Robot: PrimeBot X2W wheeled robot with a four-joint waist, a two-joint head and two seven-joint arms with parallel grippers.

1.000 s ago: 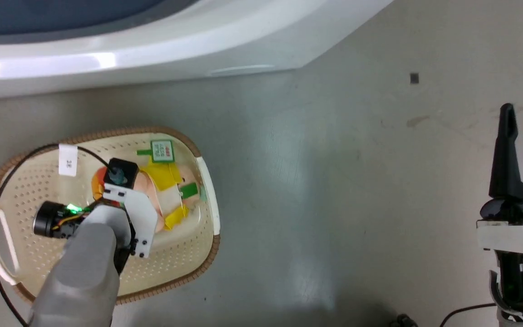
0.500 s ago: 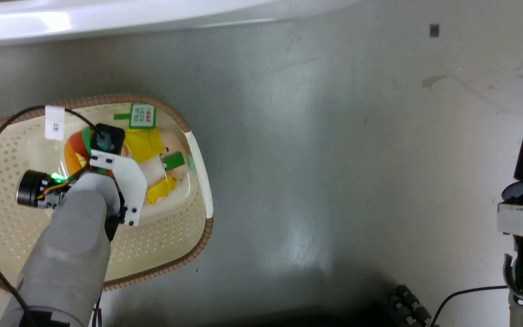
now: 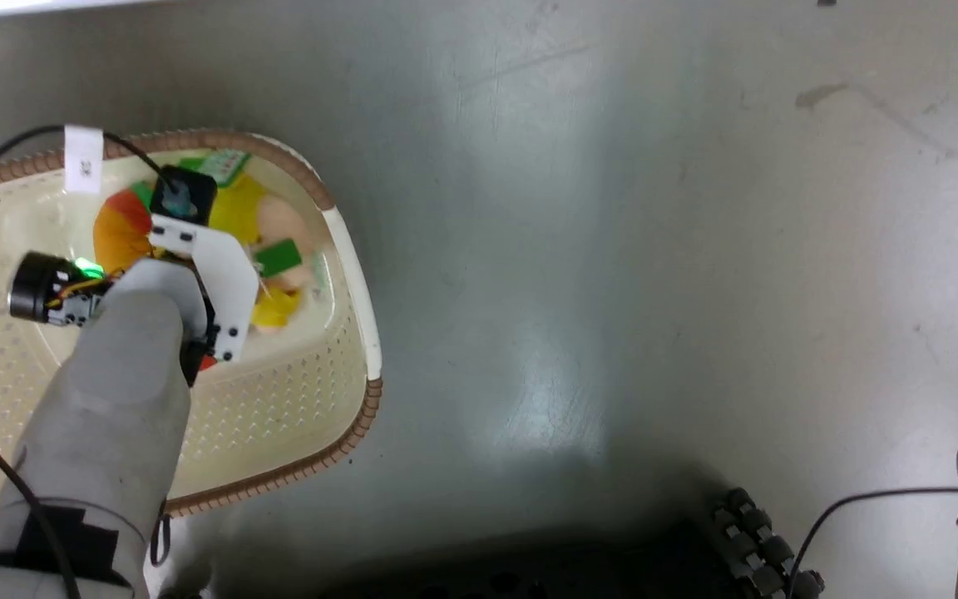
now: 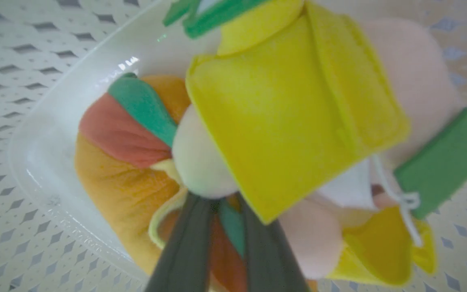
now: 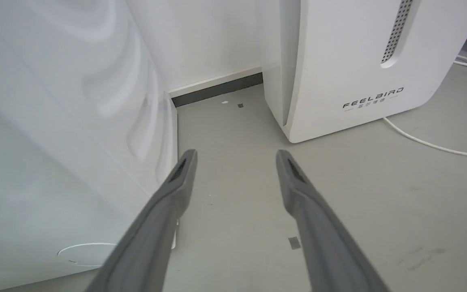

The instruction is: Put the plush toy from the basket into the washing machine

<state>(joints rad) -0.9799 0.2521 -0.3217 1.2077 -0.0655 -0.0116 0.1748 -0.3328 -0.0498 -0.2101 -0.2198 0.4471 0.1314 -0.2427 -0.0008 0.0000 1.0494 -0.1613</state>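
Note:
The plush toy (image 3: 283, 225) is in the cream basket (image 3: 346, 433), near its far rim, with its green tag tipped up against that rim. My left wrist (image 3: 196, 266) hangs right over the toy and hides its middle. In the left wrist view, my left gripper (image 4: 221, 200) is shut on the plush toy (image 4: 282, 105), pinching its red and green fabric. The perforated basket wall (image 4: 14, 243) lies behind it. My right gripper (image 5: 236, 153) is open and holds nothing, low over the floor. It is beside the washing machine's white panel (image 5: 55, 142).
The white FEELBIRD appliance (image 5: 359, 61) stands ahead right of the right gripper, with a white cable (image 5: 420, 142) on the floor. My dark base and a wheel (image 3: 762, 549) sit at the bottom of the head view. Grey floor lies right of the basket.
The head camera has tilted down, so the washing machine and the right gripper's fingers slid out of the picture. The left gripper moved down onto the toy, and the tag tipped.

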